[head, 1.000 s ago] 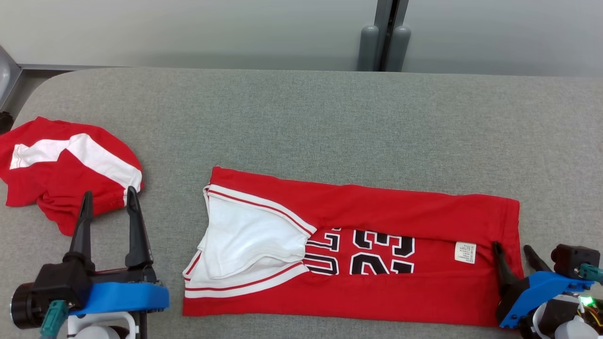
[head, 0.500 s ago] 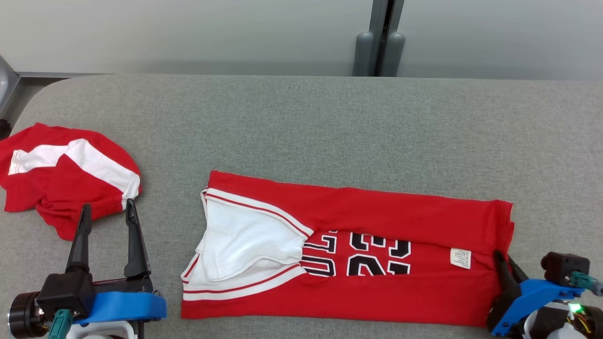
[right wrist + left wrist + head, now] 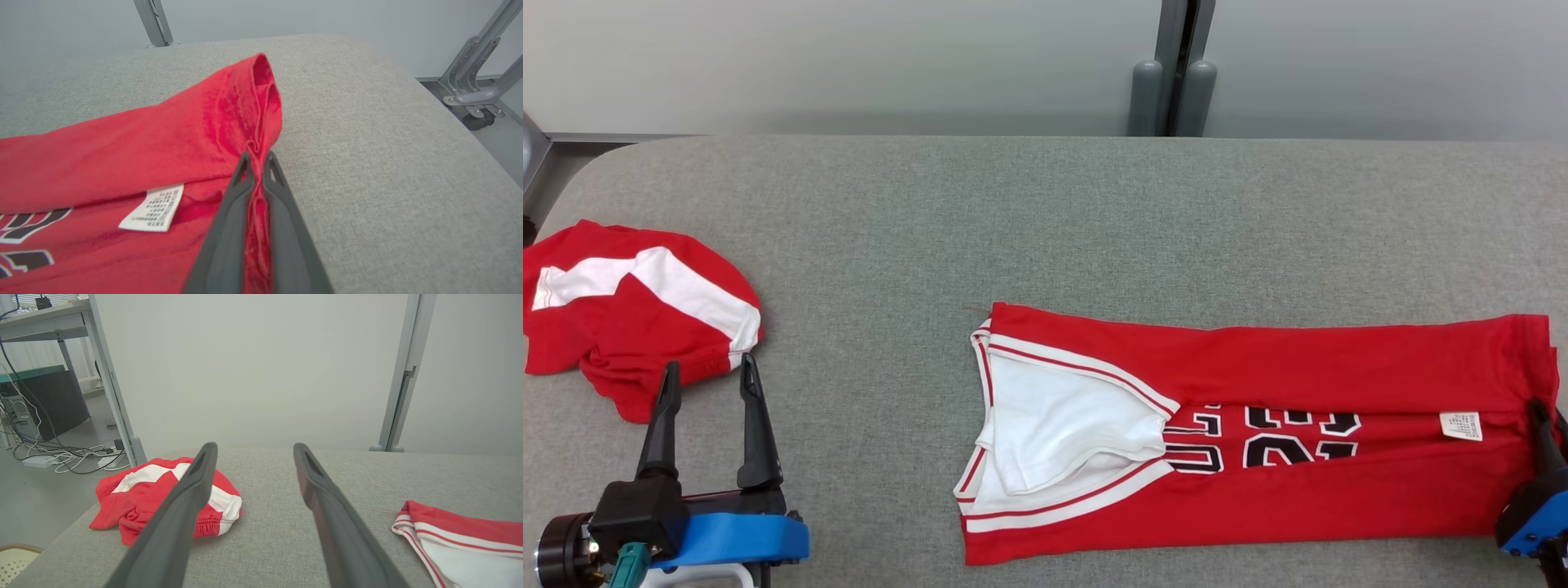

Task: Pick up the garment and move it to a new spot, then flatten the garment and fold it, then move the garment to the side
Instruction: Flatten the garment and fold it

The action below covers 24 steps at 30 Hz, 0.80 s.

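**A lab or test room**

A grey padded worktop (image 3: 1045, 212) stands against plain pale partition panels (image 3: 253, 367) on metal posts (image 3: 402, 371). Beside it are a desk (image 3: 45, 318), a computer tower (image 3: 16, 411) and loose cables (image 3: 61, 455) on bare floor (image 3: 49, 498).

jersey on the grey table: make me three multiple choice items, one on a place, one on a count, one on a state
1. Where does the crumpled garment lie from the jersey?
A) on the robot's left
B) on the robot's right
C) on top of it

2. How many red garments are on the table?
A) one
B) two
C) three

3. The right gripper is:
A) open above the table
B) shut on the jersey's edge
C) shut on a towel

Key: 1 A, the head view shows it far to the left; 2 B, the jersey plus the crumpled garment; 3 B, the right wrist view shows red cloth pinched between its jaws.
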Tool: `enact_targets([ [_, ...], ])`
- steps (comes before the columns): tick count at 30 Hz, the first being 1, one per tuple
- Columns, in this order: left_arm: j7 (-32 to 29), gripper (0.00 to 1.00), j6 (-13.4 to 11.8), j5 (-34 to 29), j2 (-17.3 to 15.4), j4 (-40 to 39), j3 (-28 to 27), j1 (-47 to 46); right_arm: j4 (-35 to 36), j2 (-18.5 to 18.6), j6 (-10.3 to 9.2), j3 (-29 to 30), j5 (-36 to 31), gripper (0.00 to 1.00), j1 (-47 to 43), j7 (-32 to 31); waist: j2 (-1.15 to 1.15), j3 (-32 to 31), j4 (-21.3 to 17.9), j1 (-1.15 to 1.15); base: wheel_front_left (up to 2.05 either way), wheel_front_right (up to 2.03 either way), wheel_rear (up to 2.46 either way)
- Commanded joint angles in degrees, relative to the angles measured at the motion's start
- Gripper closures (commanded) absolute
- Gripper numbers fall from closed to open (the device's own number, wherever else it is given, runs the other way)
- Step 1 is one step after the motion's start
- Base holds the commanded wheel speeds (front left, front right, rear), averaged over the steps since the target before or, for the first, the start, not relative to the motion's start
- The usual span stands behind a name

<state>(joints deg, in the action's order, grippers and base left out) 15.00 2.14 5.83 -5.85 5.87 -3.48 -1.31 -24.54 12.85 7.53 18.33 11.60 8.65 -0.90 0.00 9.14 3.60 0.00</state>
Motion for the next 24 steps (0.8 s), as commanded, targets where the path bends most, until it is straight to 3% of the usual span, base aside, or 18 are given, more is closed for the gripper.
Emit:
enact_targets([
  [1, 0.24, 0.00, 0.33, -0.52, 0.22, 0.00, -0.61, 0.53, 1.27, 0.00, -0.07, 0.21, -0.61, 1.00, -0.91, -0.48, 0.00, -0.11, -0.19, 0.00, 0.00, 0.00, 0.00],
  [9, 0.24, 0.00, 1.13, -1.46, 1.11, 0.32, -1.33, 0.62, 7.17, -3.70, -0.05, -4.59, -0.12, 1.00, -1.83, -2.48, 0.00, -0.85, -0.66, 0.00, 0.00, 0.00, 0.00],
  [24, 0.25, 0.00, 2.76, -2.45, 1.83, 1.79, -1.43, -0.29, 10.35, -8.31, -0.04, -22.98, 3.17, 1.00, 2.88, -3.29, 0.00, -1.47, 1.18, 0.00, 0.00, 0.00, 0.00],
])
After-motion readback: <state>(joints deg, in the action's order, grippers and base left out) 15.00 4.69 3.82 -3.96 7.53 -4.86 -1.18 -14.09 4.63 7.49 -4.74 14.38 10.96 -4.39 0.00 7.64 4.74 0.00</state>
